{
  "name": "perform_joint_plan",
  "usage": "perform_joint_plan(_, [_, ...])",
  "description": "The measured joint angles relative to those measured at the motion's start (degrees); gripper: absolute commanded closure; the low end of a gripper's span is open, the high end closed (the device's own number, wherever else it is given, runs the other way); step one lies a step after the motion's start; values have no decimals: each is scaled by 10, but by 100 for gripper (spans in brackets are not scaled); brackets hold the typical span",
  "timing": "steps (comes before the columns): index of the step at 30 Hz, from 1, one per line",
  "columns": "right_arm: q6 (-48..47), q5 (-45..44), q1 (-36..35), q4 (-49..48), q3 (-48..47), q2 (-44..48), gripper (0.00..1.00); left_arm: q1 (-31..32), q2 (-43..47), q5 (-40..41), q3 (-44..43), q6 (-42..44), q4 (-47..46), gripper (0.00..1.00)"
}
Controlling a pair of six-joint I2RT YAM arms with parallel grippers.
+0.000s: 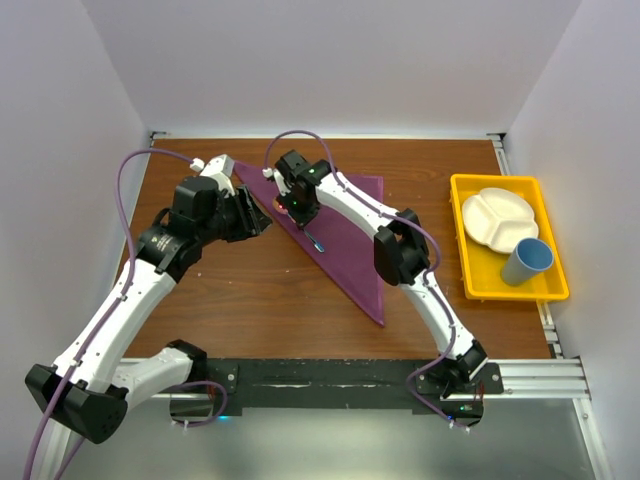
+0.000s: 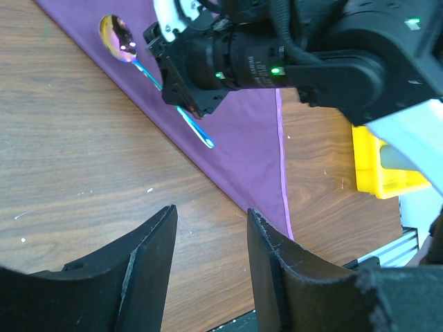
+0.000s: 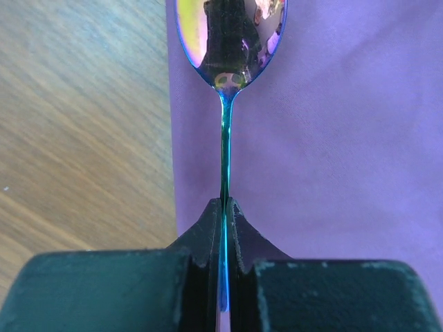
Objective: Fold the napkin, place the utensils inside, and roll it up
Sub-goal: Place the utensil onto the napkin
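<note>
The napkin (image 1: 350, 235) lies flat on the table (image 1: 250, 300) as a purple triangle, its long edge running diagonally from the far left corner toward the near middle. Just inside that edge, the right pincer (image 3: 225, 207) is clamped tight on the thin bluish handle of a spoon (image 3: 228, 62), whose shiny bowl points away over the cloth. The right arm's wrist crosses the far part of the napkin and hides some of it from above. The left pincer (image 2: 211, 235) holds nothing, its jaws moderately apart over bare wood beside the napkin's edge. Well apart at the right, a yellow tray (image 1: 485, 275) carries a white divided plate (image 1: 495, 215) and a blue cup (image 1: 527, 260).
</note>
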State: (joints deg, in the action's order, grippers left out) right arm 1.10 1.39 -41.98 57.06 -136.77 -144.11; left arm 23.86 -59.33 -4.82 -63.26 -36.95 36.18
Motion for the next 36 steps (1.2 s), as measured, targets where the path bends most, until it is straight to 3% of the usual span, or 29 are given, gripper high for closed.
perform_joint_plan(17, [3,1,0,2,-10,-29,99,-2,-5,2,0,0,0,50])
perform_joint_plan(21, [5,1,0,1,-10,-29,89,-2,-7,2,0,0,0,49])
perform_joint_plan(23, [7,1,0,1,-10,-29,79,-3,-7,1,0,0,0,47])
perform_joint_plan(29, [19,2,0,5,-26,-29,65,-28,-14,-11,0,-2,-7,43])
perform_joint_plan(33, [42,16,1,24,-63,-24,62,-84,-29,-34,5,-6,-41,42])
perform_joint_plan(36, [65,36,7,30,-40,16,61,-130,-62,-48,15,-13,-86,43])
